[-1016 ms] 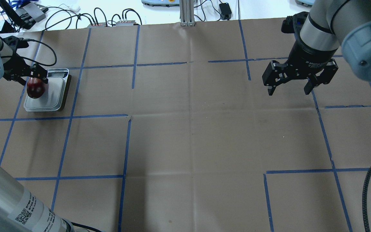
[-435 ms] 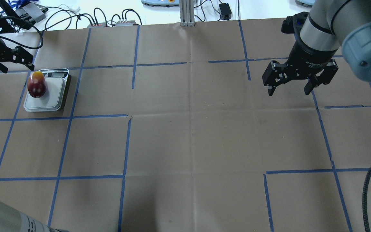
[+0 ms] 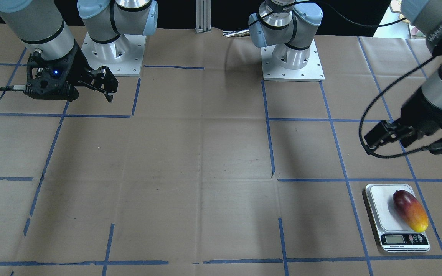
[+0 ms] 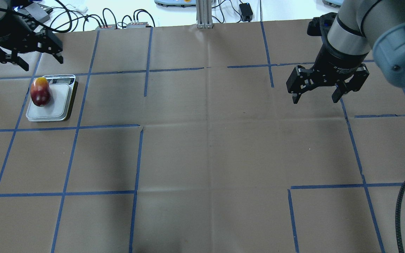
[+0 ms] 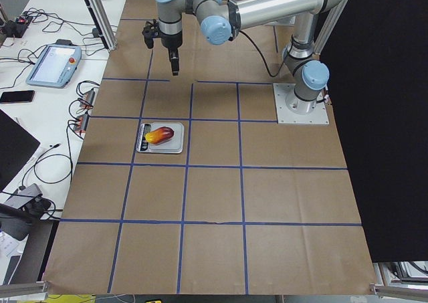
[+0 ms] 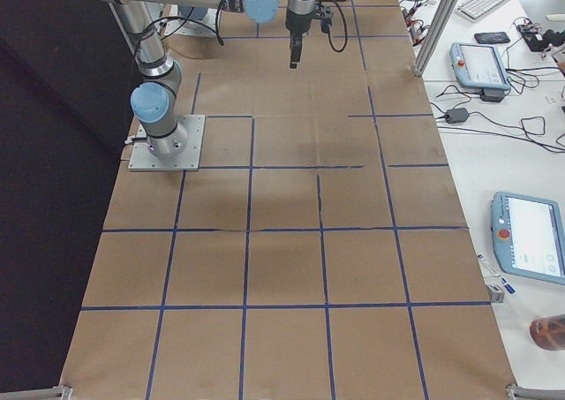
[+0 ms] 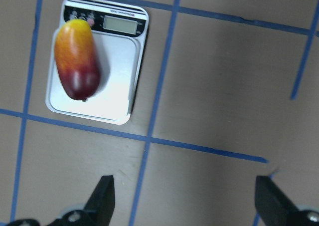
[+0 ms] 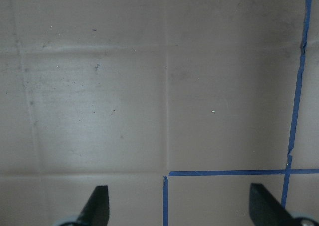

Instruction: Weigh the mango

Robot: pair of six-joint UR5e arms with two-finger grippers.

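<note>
Our left end effector [image 4: 40, 62] has let go and drawn back, spread wide and empty, to 12 o'clock of the scale [image 4: 56, 107] in the overhead view. The mango [image 4: 40, 92] lies free along the scale's 9 o'clock edge, so we judge the weighing is under way. Our right end effector [image 4: 315, 100] hangs open and empty.

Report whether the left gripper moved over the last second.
Yes. The left gripper moved off the mango and now hangs open beyond the end of the scale away from the display.

no legible text, scale display [image 7: 119, 24] unreadable; right gripper [image 4: 315, 101] print too blurred
</note>
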